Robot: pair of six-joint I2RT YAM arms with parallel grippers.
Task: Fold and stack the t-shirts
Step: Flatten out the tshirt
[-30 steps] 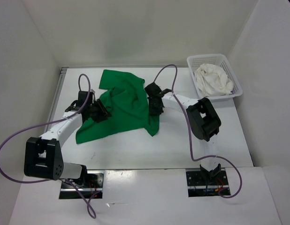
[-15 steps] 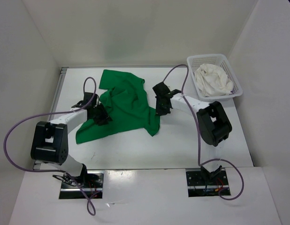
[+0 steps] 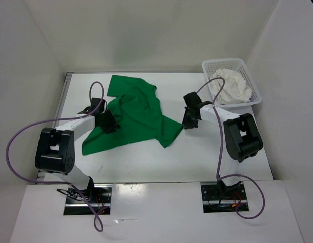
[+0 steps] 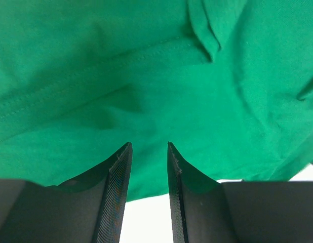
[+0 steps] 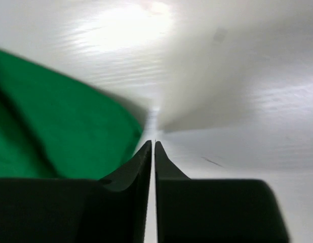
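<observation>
**Spreading the green t-shirt flat on the desk, ready for a first fold**

My right pincer is clenched on the shirt's right corner and holds it out sideways, I judge to take the slack from the cloth. My left pincer sits at the opposite edge with jaws parted, gripping nothing, probably to pin that side down. The shirt lies rumpled left of mid-desk, and the white t-shirt is bundled in the basket at the far right.
</observation>
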